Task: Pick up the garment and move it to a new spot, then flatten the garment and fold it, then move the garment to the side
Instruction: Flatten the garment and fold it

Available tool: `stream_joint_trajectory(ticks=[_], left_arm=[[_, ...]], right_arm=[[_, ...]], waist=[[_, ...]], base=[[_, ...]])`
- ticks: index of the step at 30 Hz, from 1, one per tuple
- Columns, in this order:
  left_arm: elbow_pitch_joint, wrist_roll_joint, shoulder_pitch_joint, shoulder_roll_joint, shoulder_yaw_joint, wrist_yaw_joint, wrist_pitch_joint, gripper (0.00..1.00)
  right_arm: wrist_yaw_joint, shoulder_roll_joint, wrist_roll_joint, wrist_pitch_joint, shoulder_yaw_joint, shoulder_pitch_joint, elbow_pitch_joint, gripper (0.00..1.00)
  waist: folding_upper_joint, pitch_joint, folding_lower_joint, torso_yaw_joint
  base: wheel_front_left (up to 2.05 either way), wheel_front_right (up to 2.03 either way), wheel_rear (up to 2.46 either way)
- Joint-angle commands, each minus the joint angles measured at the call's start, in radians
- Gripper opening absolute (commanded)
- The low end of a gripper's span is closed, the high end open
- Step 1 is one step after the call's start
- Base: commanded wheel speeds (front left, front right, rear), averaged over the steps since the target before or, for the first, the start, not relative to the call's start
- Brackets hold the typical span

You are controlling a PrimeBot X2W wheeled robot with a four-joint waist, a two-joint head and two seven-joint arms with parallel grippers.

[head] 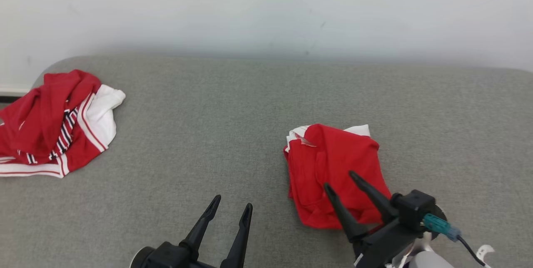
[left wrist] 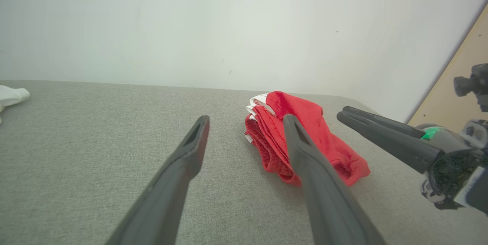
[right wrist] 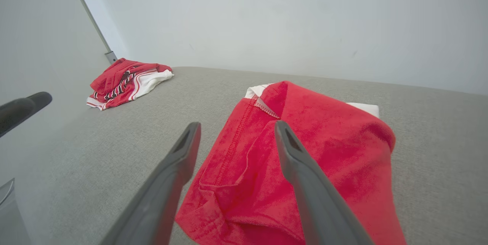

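A red garment (head: 333, 168) with white edging lies folded into a small bundle on the grey surface, right of centre; it also appears as the red garment (left wrist: 305, 134) and close up as the red garment (right wrist: 305, 161). My right gripper (head: 339, 180) hovers open over its near edge, nothing between the fingers, and the same right gripper (right wrist: 236, 128) frames the cloth's left part. My left gripper (head: 233, 203) stands open at the bottom centre, left of the garment and apart from it; the left gripper (left wrist: 246, 121) holds nothing.
A second heap of red, white and striped clothes (head: 54, 124) lies at the far left edge of the grey padded surface (head: 208, 126). A pale wall (head: 266, 9) runs along the back. A wooden board (left wrist: 453, 92) stands at the right.
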Motion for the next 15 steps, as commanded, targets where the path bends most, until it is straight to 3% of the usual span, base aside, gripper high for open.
stream_joint_trajectory(ticks=[1, 15], left_arm=[[0.0, 0.003, 0.02, -0.005, 0.004, 0.01, -0.003, 1.0], [0.001, 0.001, 0.054, -0.016, 0.016, 0.069, -0.002, 1.0]], right_arm=[[-0.002, 0.007, -0.028, -0.017, -0.036, 0.023, -0.012, 1.0], [-0.002, 0.086, -0.311, -0.07, -0.354, 0.236, -0.108, 1.0]], waist=[[-0.0001, -0.022, 0.0, -0.026], [-0.0001, -0.077, 0.0, -0.116]], base=[[0.0, 0.0, 0.0], [0.0, 0.0, 0.0]])
